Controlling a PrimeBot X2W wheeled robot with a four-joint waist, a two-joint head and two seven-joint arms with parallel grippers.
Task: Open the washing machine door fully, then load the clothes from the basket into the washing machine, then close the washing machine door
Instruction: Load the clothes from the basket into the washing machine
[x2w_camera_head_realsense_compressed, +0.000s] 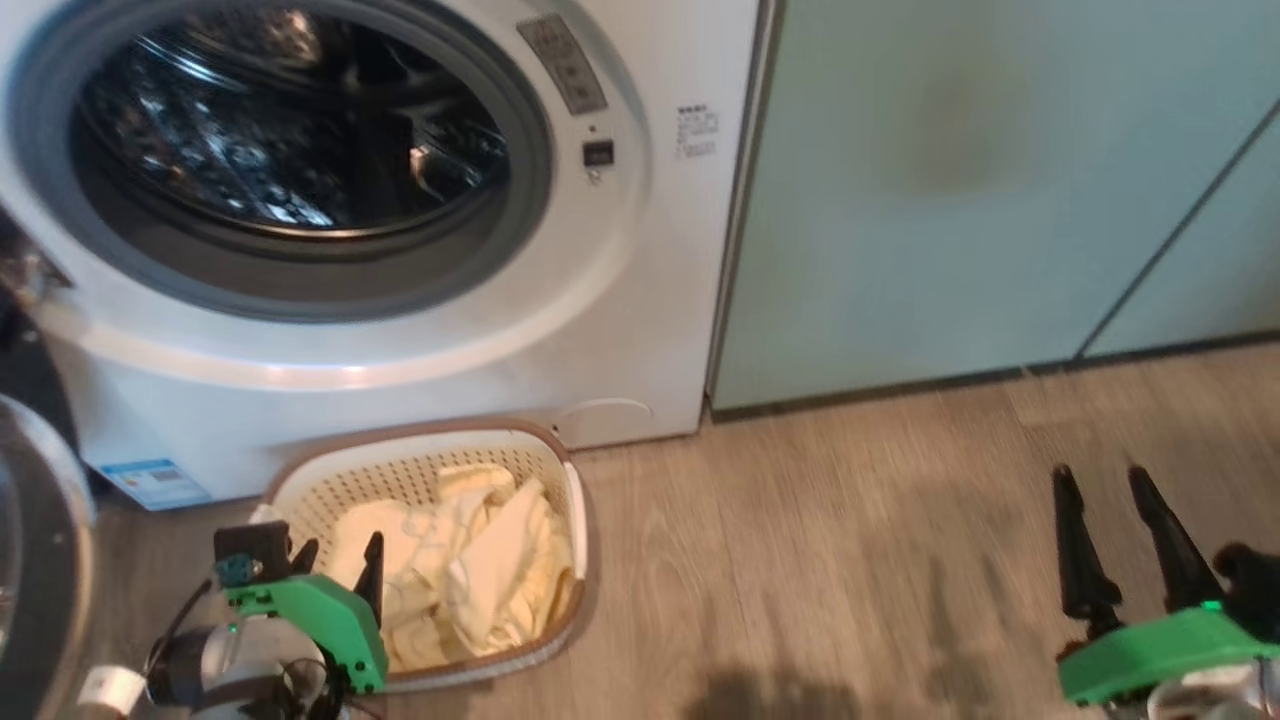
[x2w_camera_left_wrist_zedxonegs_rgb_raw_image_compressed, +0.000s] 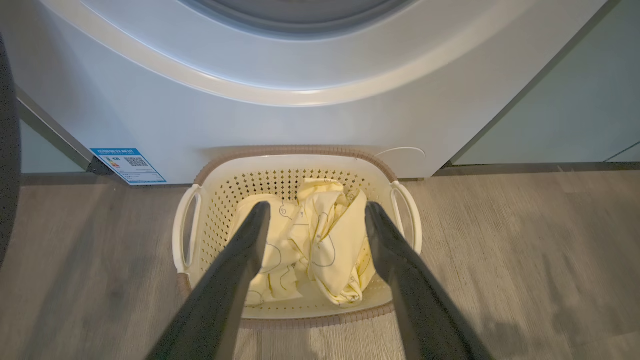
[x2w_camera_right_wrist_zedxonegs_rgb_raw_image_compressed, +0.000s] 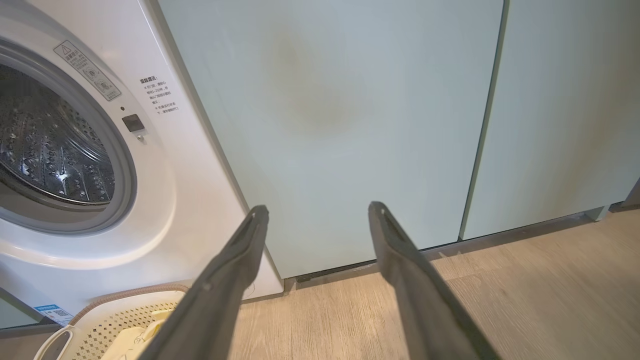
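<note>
The white washing machine (x2w_camera_head_realsense_compressed: 400, 330) stands with its mouth uncovered, and the steel drum (x2w_camera_head_realsense_compressed: 290, 130) shows inside. The washing machine door (x2w_camera_head_realsense_compressed: 55, 560) hangs swung out at the far left, only its dark rim in view. On the floor against the machine sits the cream basket (x2w_camera_head_realsense_compressed: 560, 470) with pale yellow clothes (x2w_camera_head_realsense_compressed: 480, 570) in it. My left gripper (x2w_camera_head_realsense_compressed: 340, 550) hovers open over the basket's near left part. In the left wrist view its fingers (x2w_camera_left_wrist_zedxonegs_rgb_raw_image_compressed: 240, 270) frame the clothes (x2w_camera_left_wrist_zedxonegs_rgb_raw_image_compressed: 330, 240) without touching them. My right gripper (x2w_camera_head_realsense_compressed: 1100, 478) stands open and empty over the floor, far right.
Pale green cabinet doors (x2w_camera_head_realsense_compressed: 950, 190) run to the right of the machine. Wood-look floor (x2w_camera_head_realsense_compressed: 820, 560) lies open between the basket and my right gripper. A blue label (x2w_camera_left_wrist_zedxonegs_rgb_raw_image_compressed: 127, 165) marks the machine's lower left corner.
</note>
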